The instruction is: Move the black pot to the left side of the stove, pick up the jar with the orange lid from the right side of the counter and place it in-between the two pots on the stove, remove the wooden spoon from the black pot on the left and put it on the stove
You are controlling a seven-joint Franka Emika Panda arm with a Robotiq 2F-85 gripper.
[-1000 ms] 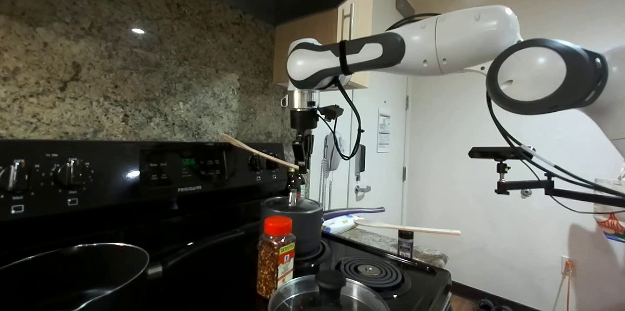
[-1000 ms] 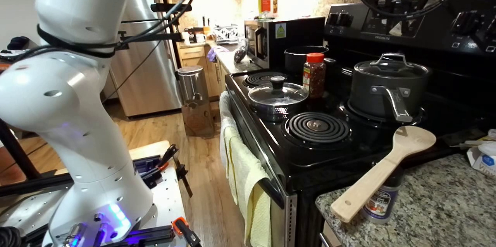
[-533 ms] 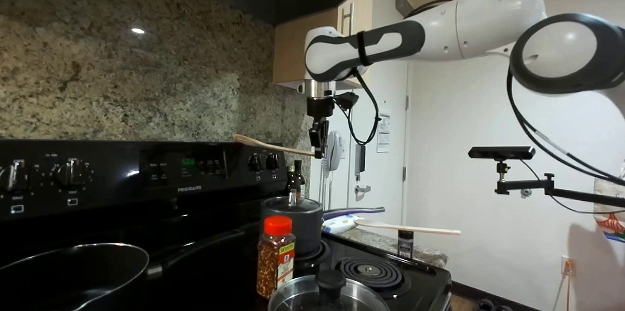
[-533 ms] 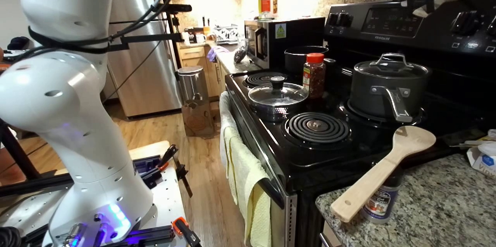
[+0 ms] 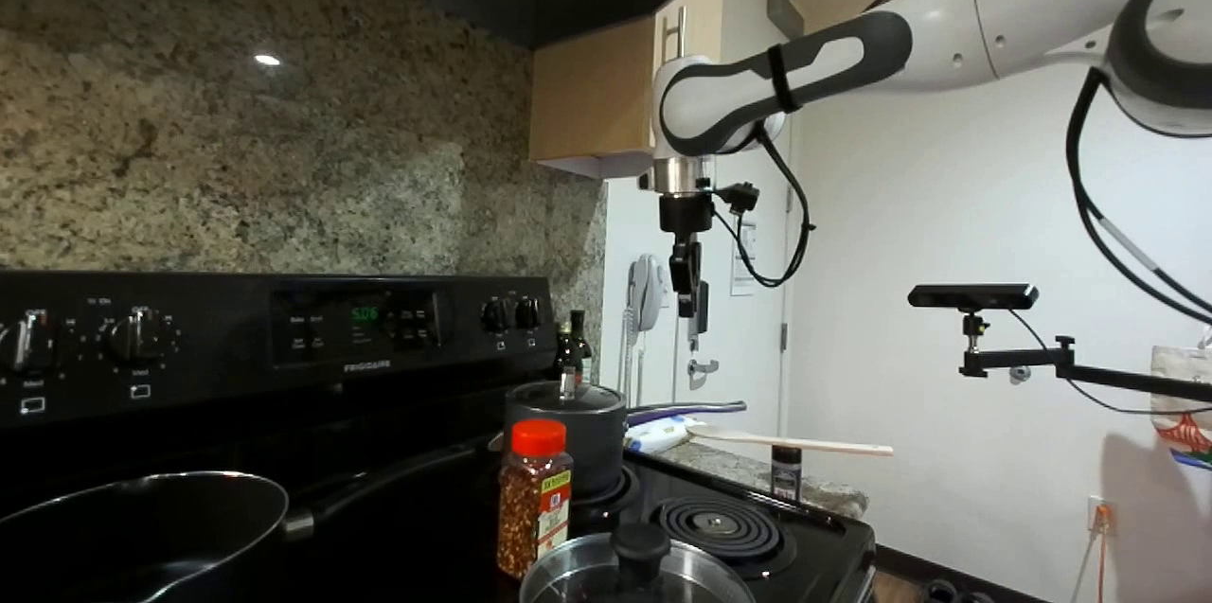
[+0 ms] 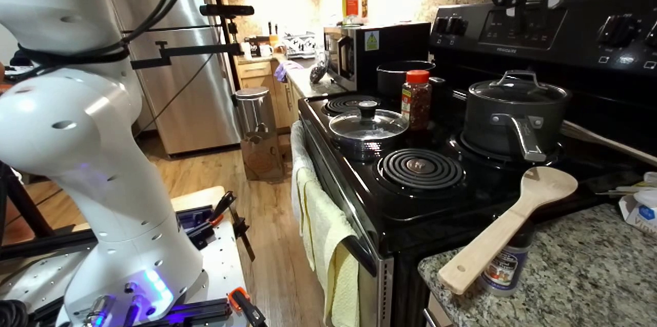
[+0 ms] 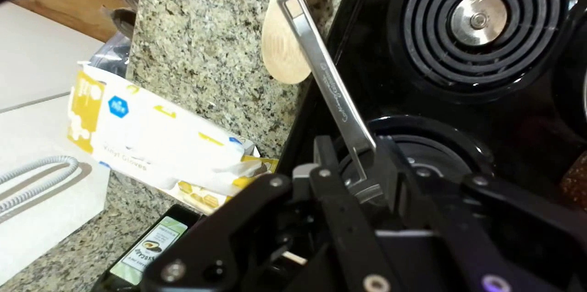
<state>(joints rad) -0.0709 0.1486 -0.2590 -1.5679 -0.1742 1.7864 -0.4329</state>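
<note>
One wooden spoon (image 6: 616, 145) is lying low at the back of the stove (image 6: 482, 188), partly hidden behind the grey lidded pot (image 6: 513, 119), likely because the task is asking for it there. The red-lidded jar of pepper flakes (image 5: 530, 508) is standing roughly between that pot and the black pot (image 5: 180, 532), its wanted spot. The gripper (image 7: 354, 150) is hanging above, holding nothing, its fingers apart, probably because the spoon job is ending.

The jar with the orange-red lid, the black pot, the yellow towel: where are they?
Jar with the orange-red lid (image 5: 526, 506), in an exterior view: its body.
Black pot (image 6: 394, 81), in an exterior view: outer wall.
Yellow towel (image 6: 323, 229), in an exterior view: hanging part.
</note>
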